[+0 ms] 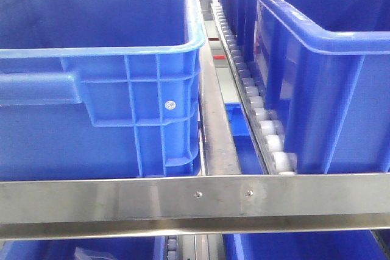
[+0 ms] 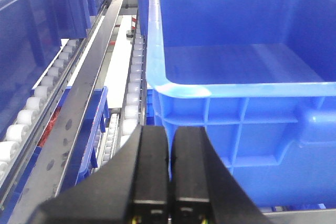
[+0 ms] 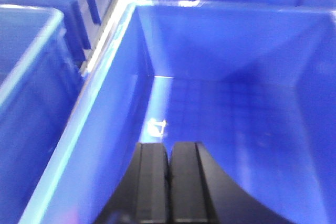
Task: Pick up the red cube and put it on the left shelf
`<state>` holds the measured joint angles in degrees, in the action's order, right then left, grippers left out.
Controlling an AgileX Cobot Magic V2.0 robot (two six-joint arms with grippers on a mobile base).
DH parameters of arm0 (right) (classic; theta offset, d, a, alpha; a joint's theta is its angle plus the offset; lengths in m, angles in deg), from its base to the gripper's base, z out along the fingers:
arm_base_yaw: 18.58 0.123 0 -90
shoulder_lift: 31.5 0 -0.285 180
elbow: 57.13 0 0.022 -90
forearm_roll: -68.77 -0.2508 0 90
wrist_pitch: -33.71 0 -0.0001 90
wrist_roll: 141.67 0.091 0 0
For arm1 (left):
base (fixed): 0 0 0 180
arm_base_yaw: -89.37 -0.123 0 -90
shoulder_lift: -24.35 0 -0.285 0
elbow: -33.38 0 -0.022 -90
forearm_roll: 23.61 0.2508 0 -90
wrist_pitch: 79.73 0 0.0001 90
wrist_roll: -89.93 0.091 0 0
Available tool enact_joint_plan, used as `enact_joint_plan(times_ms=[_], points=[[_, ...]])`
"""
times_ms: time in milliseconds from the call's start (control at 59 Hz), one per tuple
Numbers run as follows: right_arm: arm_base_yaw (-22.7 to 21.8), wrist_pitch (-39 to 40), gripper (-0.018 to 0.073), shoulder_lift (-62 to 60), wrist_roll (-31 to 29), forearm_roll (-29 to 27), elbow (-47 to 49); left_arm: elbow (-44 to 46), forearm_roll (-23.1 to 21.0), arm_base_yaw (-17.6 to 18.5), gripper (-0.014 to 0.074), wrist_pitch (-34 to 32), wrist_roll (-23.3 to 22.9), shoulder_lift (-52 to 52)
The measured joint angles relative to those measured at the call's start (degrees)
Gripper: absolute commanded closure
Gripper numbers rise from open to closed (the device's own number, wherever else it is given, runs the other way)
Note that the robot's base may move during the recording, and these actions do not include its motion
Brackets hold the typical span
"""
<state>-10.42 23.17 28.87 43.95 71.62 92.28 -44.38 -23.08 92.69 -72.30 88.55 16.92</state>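
The red cube is out of view in every frame. The left shelf fills the front view: its flat steel front rail (image 1: pixel 195 202) runs across the bottom, white roller tracks (image 1: pixel 262 120) lead back between large blue crates (image 1: pixel 97 77). My left gripper (image 2: pixel 169 132) is shut with nothing between its black fingers, low in front of a blue crate (image 2: pixel 241 61) beside a roller track (image 2: pixel 131 95). My right gripper (image 3: pixel 169 148) is also shut and empty, hanging over the inside of another blue crate (image 3: pixel 226 93). Neither gripper shows in the front view.
A second blue crate (image 1: pixel 317 59) stands at the right of the shelf, and more blue bins (image 1: pixel 292 248) sit on the level below. A steel divider rail (image 1: pixel 216 126) runs between the crates. A perforated steel rail (image 2: pixel 73 124) and rollers (image 2: pixel 31 124) lie left of the left gripper.
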Motion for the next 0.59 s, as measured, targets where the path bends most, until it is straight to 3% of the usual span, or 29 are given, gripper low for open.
enact_joint_plan(times_ms=[254, 593], points=[[0.0, 3.47, 0.051, -15.74, 0.0, 0.0, -13.87, 0.0, 0.0, 0.0, 0.0495, 0.0, 0.0, 0.0], [0.0, 2.32, 0.051, -22.06, 0.0, 0.0, -17.02, 0.0, 0.0, 0.0, 0.0495, 0.0, 0.0, 0.0]])
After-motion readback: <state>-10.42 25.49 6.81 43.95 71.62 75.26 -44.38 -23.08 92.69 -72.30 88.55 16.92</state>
